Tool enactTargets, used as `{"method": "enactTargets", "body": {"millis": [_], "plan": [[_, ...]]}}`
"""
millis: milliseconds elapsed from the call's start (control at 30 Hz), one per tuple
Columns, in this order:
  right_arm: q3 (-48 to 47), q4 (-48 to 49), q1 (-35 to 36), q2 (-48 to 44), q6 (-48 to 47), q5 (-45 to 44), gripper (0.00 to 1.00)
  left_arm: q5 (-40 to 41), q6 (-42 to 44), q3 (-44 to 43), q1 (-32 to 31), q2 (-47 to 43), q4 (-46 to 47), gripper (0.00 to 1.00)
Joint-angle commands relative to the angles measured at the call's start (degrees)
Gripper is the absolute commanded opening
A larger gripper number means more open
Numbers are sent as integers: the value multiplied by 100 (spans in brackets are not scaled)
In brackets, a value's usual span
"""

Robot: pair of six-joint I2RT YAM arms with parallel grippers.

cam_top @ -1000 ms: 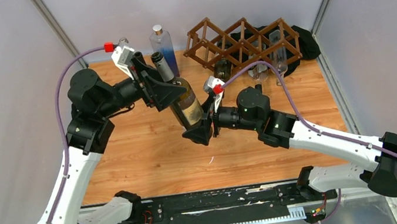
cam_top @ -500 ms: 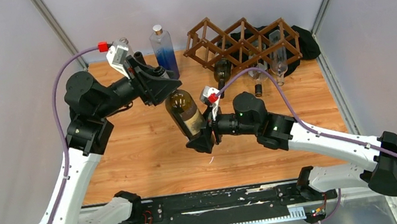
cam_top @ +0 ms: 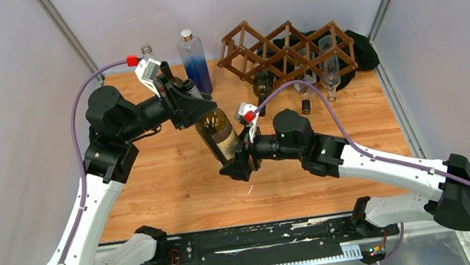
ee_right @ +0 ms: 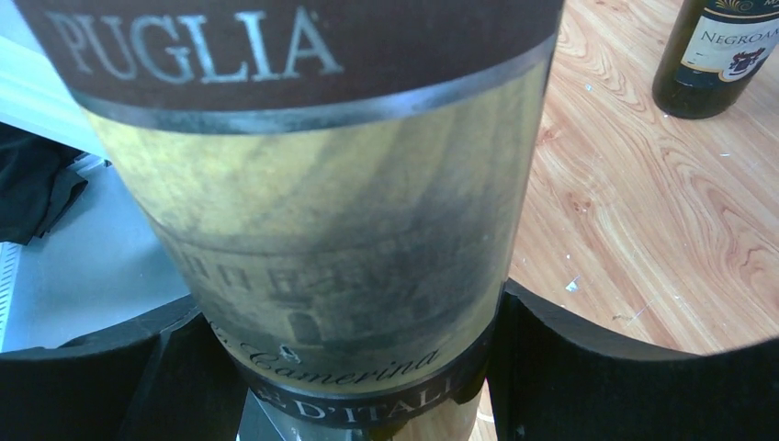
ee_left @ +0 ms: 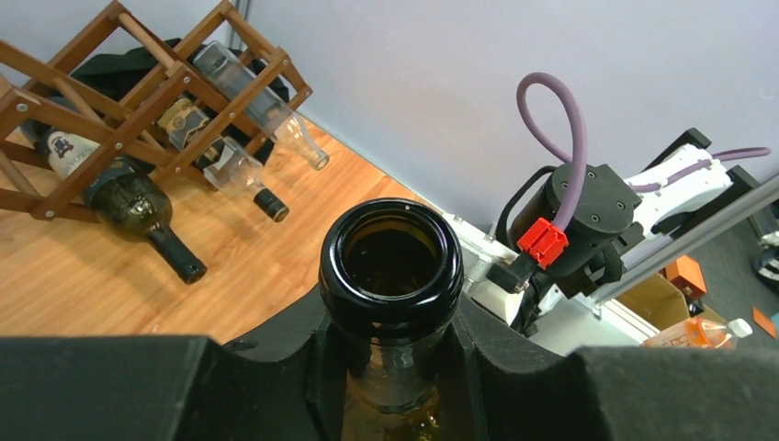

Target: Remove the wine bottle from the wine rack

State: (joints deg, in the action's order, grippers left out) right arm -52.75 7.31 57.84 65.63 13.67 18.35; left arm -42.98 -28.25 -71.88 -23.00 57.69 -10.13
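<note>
The wooden table (cam_top: 158,200) carries the wine rack (cam_top: 286,44) at its far right, with a dark bottle (cam_top: 262,85) lying in one cell. The wine bottle (cam_top: 218,131) is off the rack, tilted in the air over the table's middle, between my two arms. My right jaws clasp its labelled lower body. My left jaws are closed around its neck, just under the open mouth.

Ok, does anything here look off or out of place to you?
Two things. The wine bottle, held tilted between the left end effector at its neck and the right end effector at its base, has an open, unstoppered mouth. And the wine rack sits askew at the back, its bottles sticking out toward the table.
</note>
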Motion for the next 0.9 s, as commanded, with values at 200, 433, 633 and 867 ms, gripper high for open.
{"method": "enactTargets", "body": {"millis": [200, 433, 633, 867], "plan": [[9, 78, 43, -292, 233, -510, 87, 114, 782, -675, 59, 449, 142, 0], [442, -552, 36, -749, 304, -876, 92, 137, 1201, -1152, 266, 1279, 551, 0], [1029, -989, 34, -1133, 467, -1128, 94, 186, 1460, -1505, 395, 1863, 697, 0], [1345, -1297, 34, -1436, 574, -1559, 95, 292, 1828, -1768, 454, 2316, 683, 0]]}}
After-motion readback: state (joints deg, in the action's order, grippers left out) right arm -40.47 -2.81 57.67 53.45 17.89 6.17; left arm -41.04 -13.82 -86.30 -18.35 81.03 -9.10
